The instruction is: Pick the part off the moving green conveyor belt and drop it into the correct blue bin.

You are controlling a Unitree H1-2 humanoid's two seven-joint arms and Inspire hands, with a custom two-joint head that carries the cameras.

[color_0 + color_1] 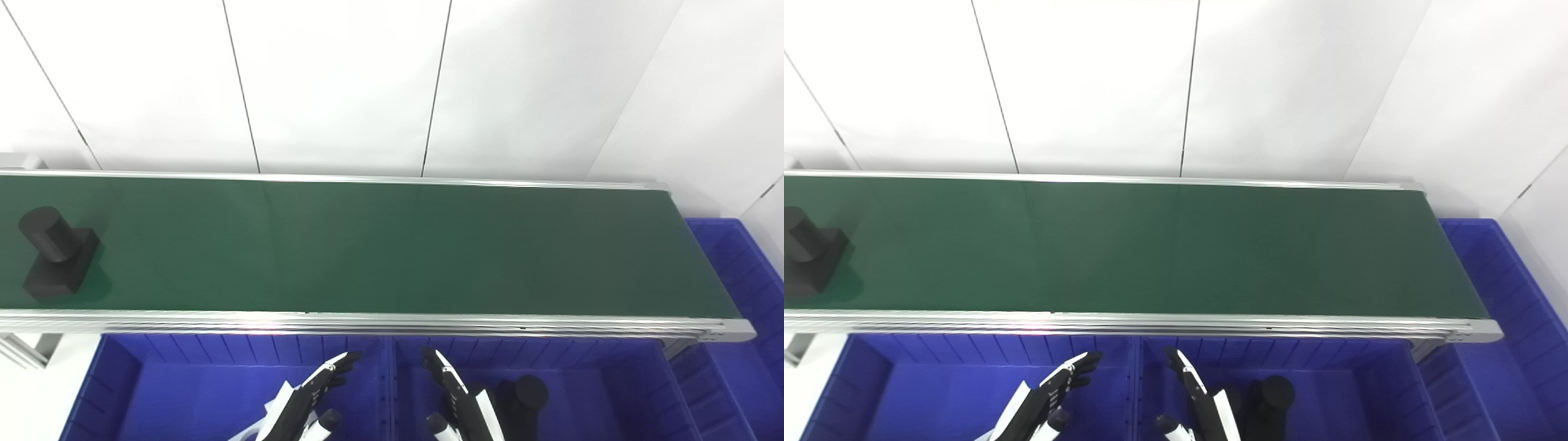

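My left hand (306, 398) and right hand (456, 398) hover empty, fingers spread, above the blue bins (184, 392). The black part (55, 251) sits at the green conveyor belt's (392, 245) far left.

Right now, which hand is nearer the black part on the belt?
Left. The left hand hovers open over the bins, well right of the black part at the belt's far left. The right hand is farther right.

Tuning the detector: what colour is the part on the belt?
Matte black part on the dark green belt; clearest in the left eye view.
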